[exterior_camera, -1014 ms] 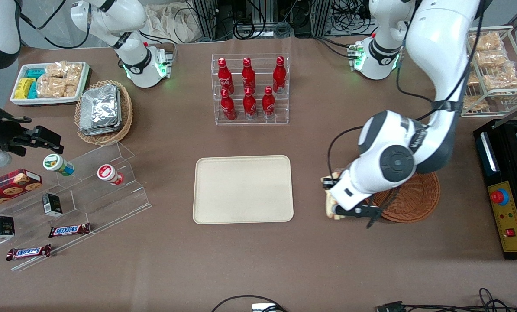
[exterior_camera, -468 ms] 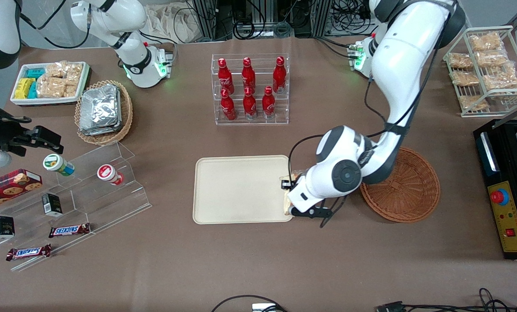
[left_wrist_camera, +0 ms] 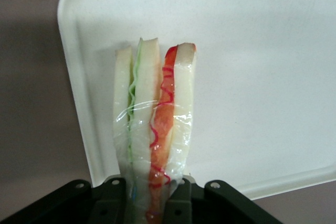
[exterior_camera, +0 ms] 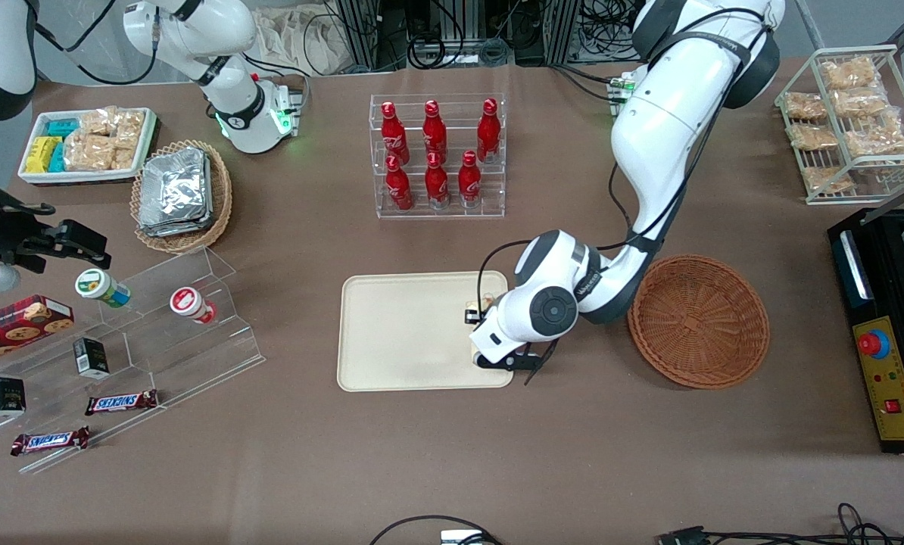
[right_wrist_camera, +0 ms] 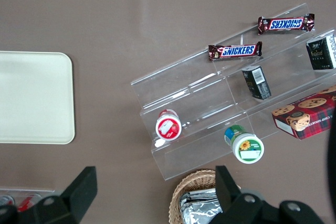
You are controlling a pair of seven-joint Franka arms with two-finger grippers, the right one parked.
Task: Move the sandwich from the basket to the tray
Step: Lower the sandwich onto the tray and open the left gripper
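Note:
My left gripper (left_wrist_camera: 149, 203) is shut on the sandwich (left_wrist_camera: 155, 124), a wrapped wedge of white bread with green and red filling at its edge. It hangs over the cream-beige tray (left_wrist_camera: 262, 77), just inside the rim nearest the working arm's end. In the front view the gripper (exterior_camera: 497, 356) is above that end of the tray (exterior_camera: 414, 333), and the wrist hides most of the sandwich. The reddish-brown wicker basket (exterior_camera: 698, 322) sits beside the tray with nothing in it.
A clear rack of red bottles (exterior_camera: 437, 155) stands farther from the camera than the tray. A stepped acrylic stand with snacks (exterior_camera: 157, 325) and a tan basket of foil packets (exterior_camera: 182, 193) lie toward the parked arm's end. A wire rack (exterior_camera: 853, 121) and black control box (exterior_camera: 883, 325) flank the basket.
The left arm has carried the sandwich from beside the basket toward the parked arm's end, until it is over the tray's edge. The basket now shows fully.

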